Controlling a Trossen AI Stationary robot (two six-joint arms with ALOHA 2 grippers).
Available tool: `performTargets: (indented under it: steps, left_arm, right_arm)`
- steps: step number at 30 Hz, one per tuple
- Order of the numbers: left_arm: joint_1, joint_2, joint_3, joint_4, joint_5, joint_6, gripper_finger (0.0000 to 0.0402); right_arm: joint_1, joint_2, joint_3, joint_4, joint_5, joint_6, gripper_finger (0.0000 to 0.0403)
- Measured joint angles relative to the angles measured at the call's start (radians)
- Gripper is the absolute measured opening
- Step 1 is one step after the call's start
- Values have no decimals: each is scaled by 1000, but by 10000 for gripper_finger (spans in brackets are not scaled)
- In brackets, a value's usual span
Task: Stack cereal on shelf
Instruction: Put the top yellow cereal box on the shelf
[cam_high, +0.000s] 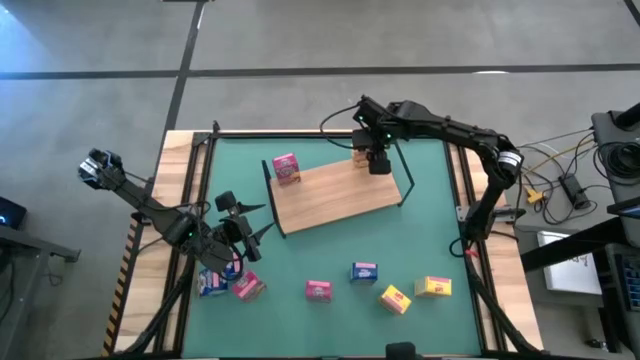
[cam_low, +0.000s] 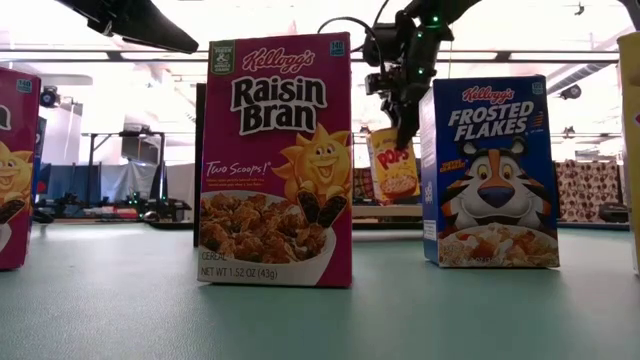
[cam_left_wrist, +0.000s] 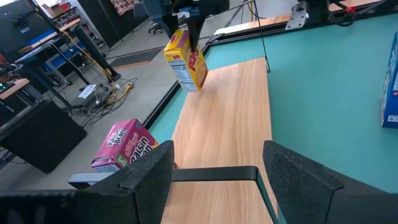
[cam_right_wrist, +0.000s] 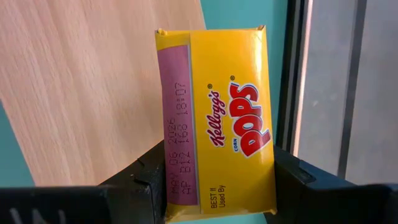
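The shelf (cam_high: 335, 195) is a light wooden board on the green mat, with a pink cereal box (cam_high: 287, 168) standing on its far left corner. My right gripper (cam_high: 372, 155) is shut on a yellow cereal box (cam_right_wrist: 217, 118) above the board's far right part. My left gripper (cam_left_wrist: 217, 180) stands open by the board's left end with nothing between its fingers. Several more cereal boxes rest on the mat near the front, among them a blue one (cam_high: 363, 272), a pink one (cam_high: 318, 290) and a yellow one (cam_high: 395, 298). My right gripper pinches the yellow box between its two fingers, one on each of two opposite sides, at one end of the box (cam_right_wrist: 180, 186). The fingers (cam_low: 405, 120) come from above, slanting down. The box (cam_left_wrist: 185, 61) hangs tilted below them, just over the board.
Black wire frames (cam_high: 405, 180) stand at the shelf's ends. A blue box (cam_high: 213, 283) and a pink box (cam_high: 248, 287) lie at the mat's near left, under my left arm. Another yellow box (cam_high: 432, 287) sits at the near right. Cables and gear lie beyond the table's right edge.
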Motion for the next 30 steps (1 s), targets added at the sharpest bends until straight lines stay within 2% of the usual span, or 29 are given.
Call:
performTargets:
  steps: [15,24,30]
  left_arm:
    - [0,0,0,0,0,-4,229]
    - [0,0,0,0,0,-4,229]
    - [0,0,0,0,0,-4,229]
  right_arm:
    - [0,0,-53,36,5,29,172]
    - [0,0,-53,33,13,46,215]
    - [0,-1,-53,33,73,47,241]
